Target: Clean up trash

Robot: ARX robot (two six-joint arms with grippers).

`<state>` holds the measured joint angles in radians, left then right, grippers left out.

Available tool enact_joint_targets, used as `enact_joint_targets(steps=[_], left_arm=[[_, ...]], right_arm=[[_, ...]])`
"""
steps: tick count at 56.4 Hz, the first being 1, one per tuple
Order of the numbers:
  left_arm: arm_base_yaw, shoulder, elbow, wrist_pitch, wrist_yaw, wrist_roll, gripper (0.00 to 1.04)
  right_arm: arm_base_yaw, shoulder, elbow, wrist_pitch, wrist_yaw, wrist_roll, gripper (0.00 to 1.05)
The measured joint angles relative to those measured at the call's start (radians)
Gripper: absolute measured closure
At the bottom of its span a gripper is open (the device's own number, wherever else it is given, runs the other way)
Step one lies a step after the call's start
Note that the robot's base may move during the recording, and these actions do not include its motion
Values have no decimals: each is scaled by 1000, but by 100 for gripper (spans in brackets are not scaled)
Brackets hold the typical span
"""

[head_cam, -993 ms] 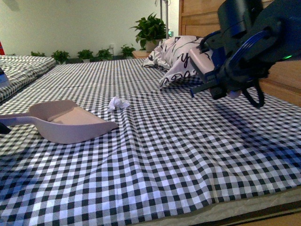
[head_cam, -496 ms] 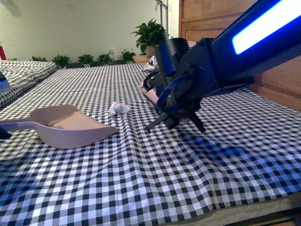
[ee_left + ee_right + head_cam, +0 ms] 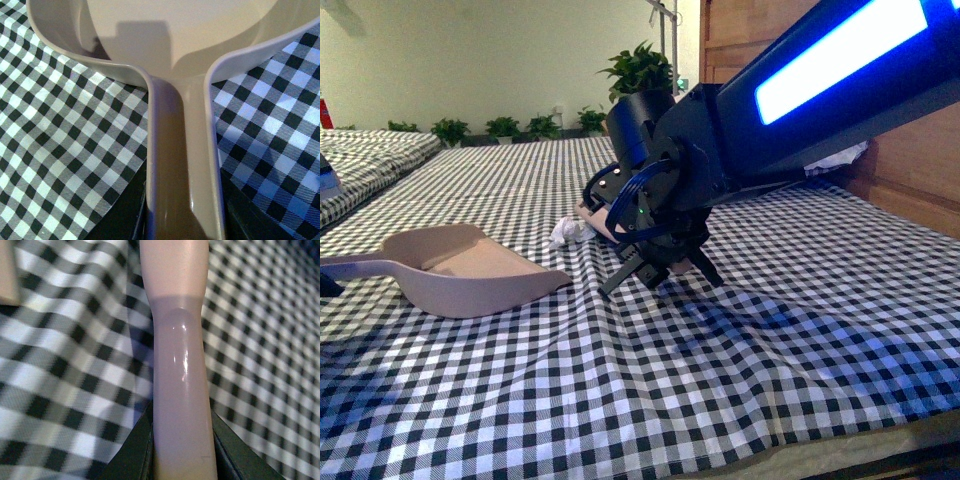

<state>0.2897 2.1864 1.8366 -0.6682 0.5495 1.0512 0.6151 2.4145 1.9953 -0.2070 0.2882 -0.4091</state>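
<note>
The trash, a small crumpled white paper wad [image 3: 567,231], lies on the checked bedcover just beyond the dustpan's open mouth. The beige-pink dustpan [image 3: 460,270] rests on the cover at the left. My left gripper [image 3: 184,220] is shut on its handle [image 3: 182,170]; only its dark tip shows at the left edge of the front view. My right gripper [image 3: 655,265] is low over the cover, just right of the wad, shut on the pink brush handle [image 3: 180,365]. The brush's pink part [image 3: 603,222] shows next to the wad. The bristles are hidden.
The checked cover [image 3: 720,360] is wrinkled around the dustpan. A wooden headboard [image 3: 900,170] stands at the right. Potted plants [image 3: 640,70] line the far wall. Another checked bed [image 3: 360,160] is at the left. The bed's front edge [image 3: 840,440] is near.
My right arm has swung left and down with the brush, from near the pillow to just beside the wad. The pillow is now hidden behind it. The dustpan has not moved.
</note>
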Motion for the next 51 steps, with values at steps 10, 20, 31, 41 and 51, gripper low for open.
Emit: enact_joint_targets(steps=[10,20,31,41,51], left_arm=[[0,0,0,0,0,0,78],[0,0,0,0,0,0,78],[0,0,0,0,0,0,78],[0,0,0,0,0,0,78],[0,-8,-32,75,11,-32,78]], right_arm=[[20,-76,-72,-66,-277,71,84],[0,-199,-113,-76,-458,127,84],[-93,-283,-114,-40,-442,201,84],[-200,-320,-221,19,-328,196,84],[-274,-376,-352,114,-274,196,84]])
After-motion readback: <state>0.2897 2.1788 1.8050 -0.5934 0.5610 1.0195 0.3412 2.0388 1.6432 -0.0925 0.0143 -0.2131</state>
